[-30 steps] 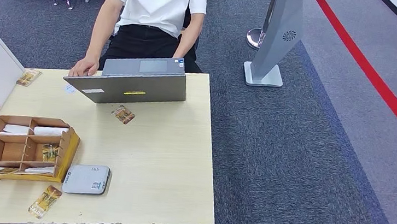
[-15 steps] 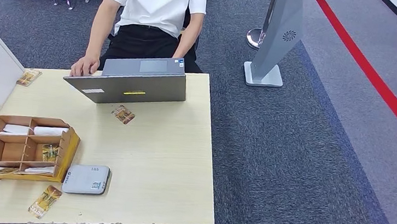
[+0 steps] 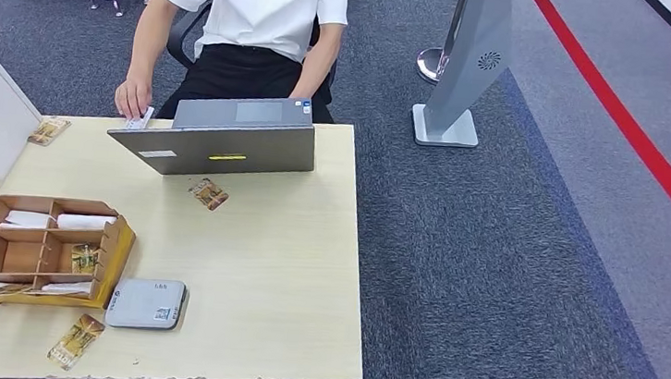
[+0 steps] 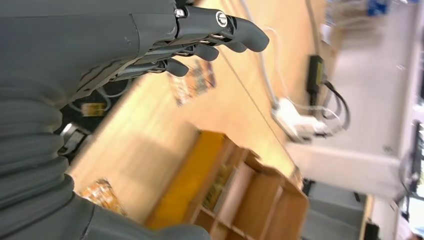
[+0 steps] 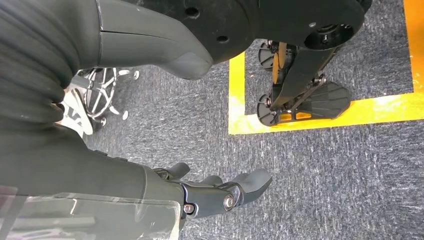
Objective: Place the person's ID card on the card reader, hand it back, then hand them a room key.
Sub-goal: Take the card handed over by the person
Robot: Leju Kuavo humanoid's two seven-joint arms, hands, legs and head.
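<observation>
White ID card (image 3: pixel 140 119) far from left hand (image 4: pixel 200 37).

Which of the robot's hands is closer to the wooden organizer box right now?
Left. The left hand is up at the table's near edge beside the wooden organizer box, open and holding nothing. The right hand hangs low over the carpet floor, away from the table.

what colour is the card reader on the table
Light grey card reader, with a small blue-green label; it shows best in the head view.
</observation>
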